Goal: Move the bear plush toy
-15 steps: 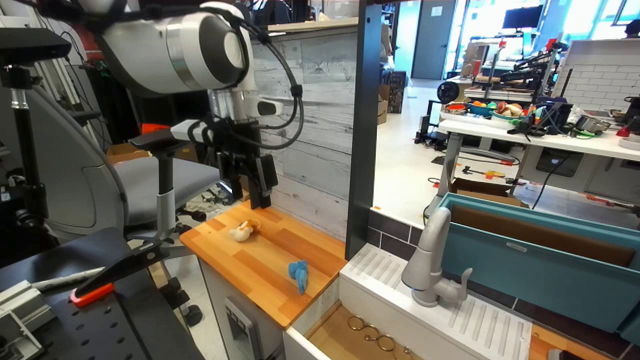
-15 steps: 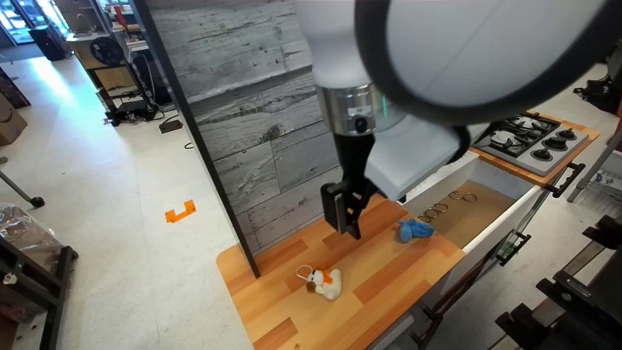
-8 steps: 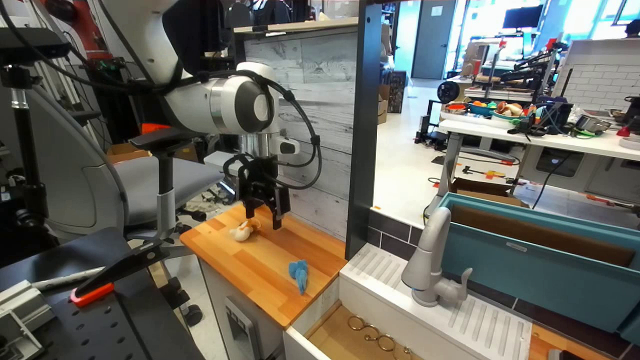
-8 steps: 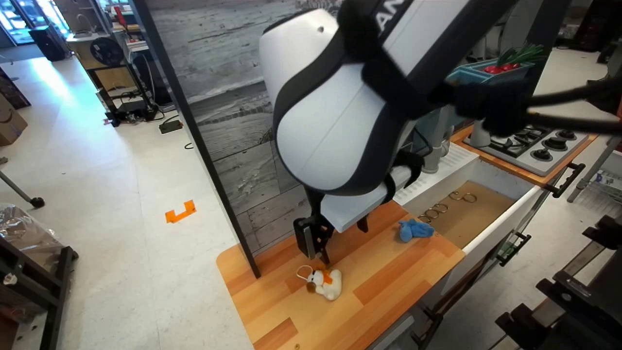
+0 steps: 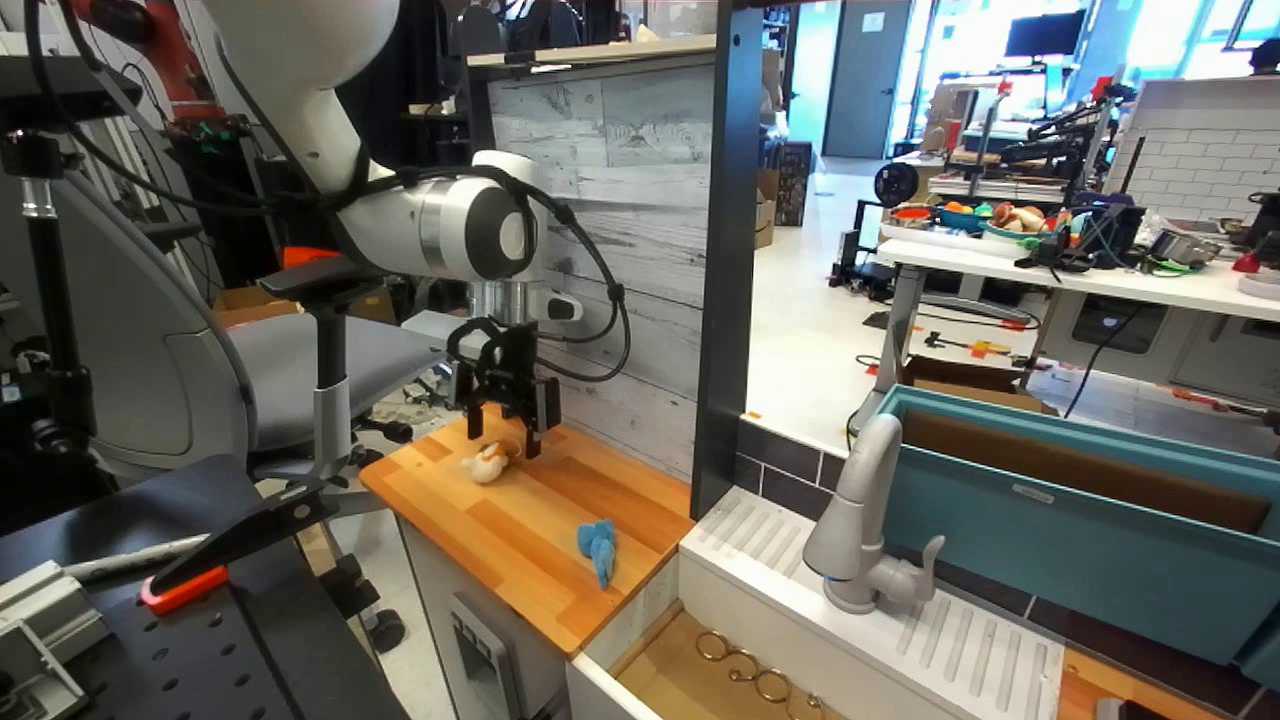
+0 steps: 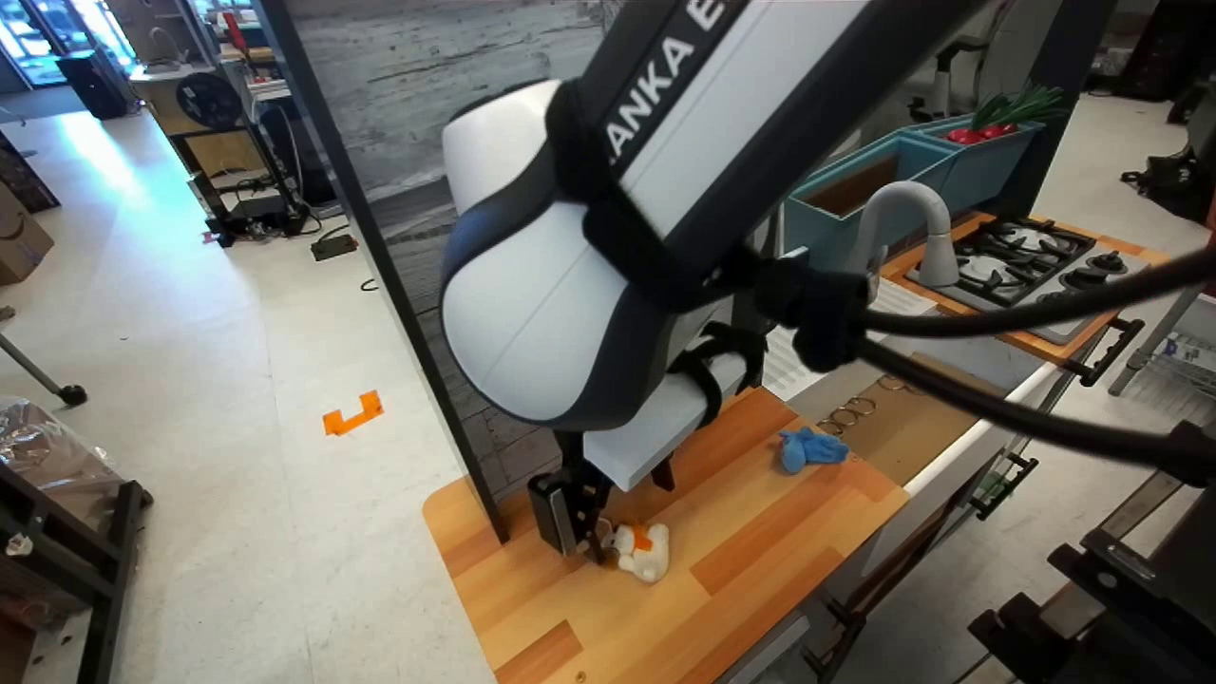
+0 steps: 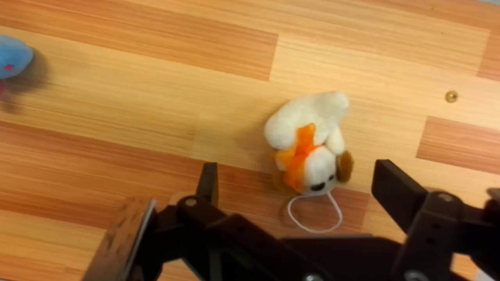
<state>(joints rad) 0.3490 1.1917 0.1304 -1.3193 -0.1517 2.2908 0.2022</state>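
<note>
The site presents as a robotics lab, arranged in part as a kitchen. Lab indicators: a white arm (image 6: 541, 323) bearing the letters "ANKA", an office chair (image 5: 200, 370), a perforated black bench (image 5: 300, 640), and a white bench (image 5: 1100, 284) crowded with equipment (image 5: 1060, 150). Kitchen indicators: a grey tap (image 5: 863, 490), a ribbed drainboard (image 5: 757, 535), a hob (image 6: 1024, 268), and a wood-topped table (image 5: 525, 515) beside a plank-patterned panel (image 5: 635, 225).

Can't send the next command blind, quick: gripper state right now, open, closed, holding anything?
Gripper: open, holding nothing; jaws stand apart, and the bear plush toy lies on the wooden counter.
</note>
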